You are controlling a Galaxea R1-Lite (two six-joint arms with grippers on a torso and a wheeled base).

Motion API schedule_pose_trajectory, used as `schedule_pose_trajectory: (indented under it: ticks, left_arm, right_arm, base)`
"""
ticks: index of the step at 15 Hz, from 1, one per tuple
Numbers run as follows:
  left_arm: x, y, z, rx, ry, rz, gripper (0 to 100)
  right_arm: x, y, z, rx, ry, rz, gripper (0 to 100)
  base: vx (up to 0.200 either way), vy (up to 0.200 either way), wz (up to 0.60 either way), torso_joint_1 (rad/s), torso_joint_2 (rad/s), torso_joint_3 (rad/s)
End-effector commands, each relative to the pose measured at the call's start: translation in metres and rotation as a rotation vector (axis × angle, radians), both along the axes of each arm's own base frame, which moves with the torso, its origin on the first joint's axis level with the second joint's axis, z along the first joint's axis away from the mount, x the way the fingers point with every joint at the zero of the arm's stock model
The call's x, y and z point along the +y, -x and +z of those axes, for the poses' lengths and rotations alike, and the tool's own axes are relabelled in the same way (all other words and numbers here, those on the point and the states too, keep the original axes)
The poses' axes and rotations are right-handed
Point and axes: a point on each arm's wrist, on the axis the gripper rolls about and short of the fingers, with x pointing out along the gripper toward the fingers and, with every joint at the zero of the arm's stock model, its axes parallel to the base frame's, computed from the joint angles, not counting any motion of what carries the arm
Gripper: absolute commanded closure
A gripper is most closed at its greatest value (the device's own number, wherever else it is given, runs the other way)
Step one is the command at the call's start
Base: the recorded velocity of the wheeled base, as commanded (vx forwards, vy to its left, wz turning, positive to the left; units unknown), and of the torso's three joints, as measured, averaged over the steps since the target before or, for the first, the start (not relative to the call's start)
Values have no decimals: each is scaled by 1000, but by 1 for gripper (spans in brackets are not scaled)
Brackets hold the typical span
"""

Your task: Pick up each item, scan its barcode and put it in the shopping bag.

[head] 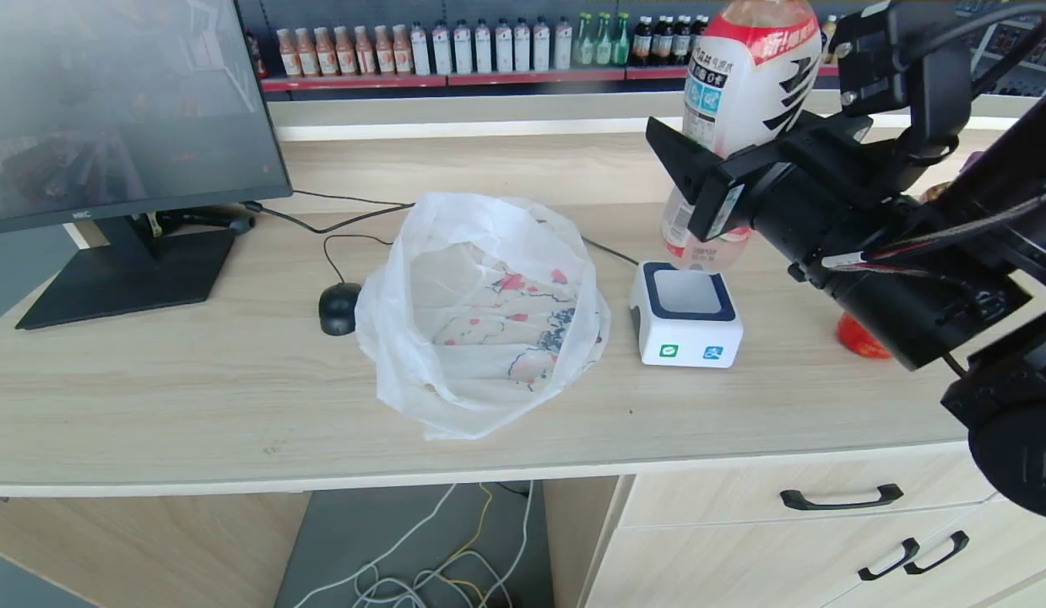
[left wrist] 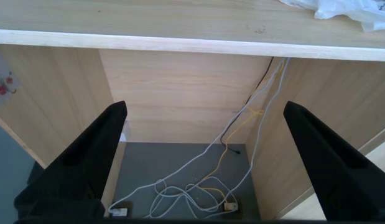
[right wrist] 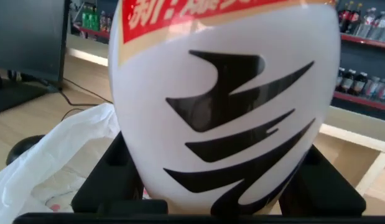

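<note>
Head view: grips bottle (head: 746, 67) upright in closed right hand (head: 718, 181), just above scanner (head: 685, 314), toward worktop (head: 193, 397) right edge. Judged mid-scan; not yet placed in shopping bag (head: 485, 312) at mid-worktop. Leaves pending, by estimate, red item (head: 860, 338) near right edge. Shows left hand (left wrist: 204, 168) spread open, empty, below front edge.

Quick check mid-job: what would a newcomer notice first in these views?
The big white drink bottle clamped in the right end effector, held just above the white scanner on the right of the counter. Next, the open white shopping bag beside the scanner, mid-counter, while the left end effector hangs open below the counter edge, facing loose cables.
</note>
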Motion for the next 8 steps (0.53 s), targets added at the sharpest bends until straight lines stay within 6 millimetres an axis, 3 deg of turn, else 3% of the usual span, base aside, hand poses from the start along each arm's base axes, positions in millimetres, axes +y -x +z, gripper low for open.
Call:
schedule_pose_trajectory:
  ticks: [1,4,8]
  left_arm:
    - [0,0,0,-1,0,0,0]
    - [0,0,0,-1,0,0,0]
    - [0,0,0,-1,0,0,0]
  right_arm:
    - [-12,-32,0,-27,100,6,100]
    - [-20,-52,-9,-28,323,-4,100]
    - [-26,-66,-31,34,386,-25,100]
  base:
    - [0,0,0,0,0,0]
    - [0,0,0,0,0,0]
    - [0,0,0,0,0,0]
